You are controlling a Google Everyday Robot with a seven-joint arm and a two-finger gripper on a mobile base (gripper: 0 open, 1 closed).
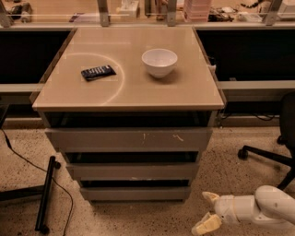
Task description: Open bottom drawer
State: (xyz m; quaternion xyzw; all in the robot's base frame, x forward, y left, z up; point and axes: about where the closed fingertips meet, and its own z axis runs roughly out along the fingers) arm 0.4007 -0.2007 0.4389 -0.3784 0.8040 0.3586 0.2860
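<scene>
Gaping empty, the gripper [207, 212] hovers over floor [138, 220] right of the bottom drawer [133, 193].

This looks like an office or lab workspace; a tan-topped desk [184, 92] with 3 grey drawer fronts stands against a long counter [249, 85] that runs off to both sides; the wheeled base of an office chair [262, 154] shows at the right; a black cable [8, 143] lies on the speckled floor [221, 152]; boxes and clutter [198, 9] crowd the ledge behind; a white robot arm [262, 209] sits low at the right, its jaws spread apart just above the floor, right of the lowest drawer front [133, 192].
</scene>
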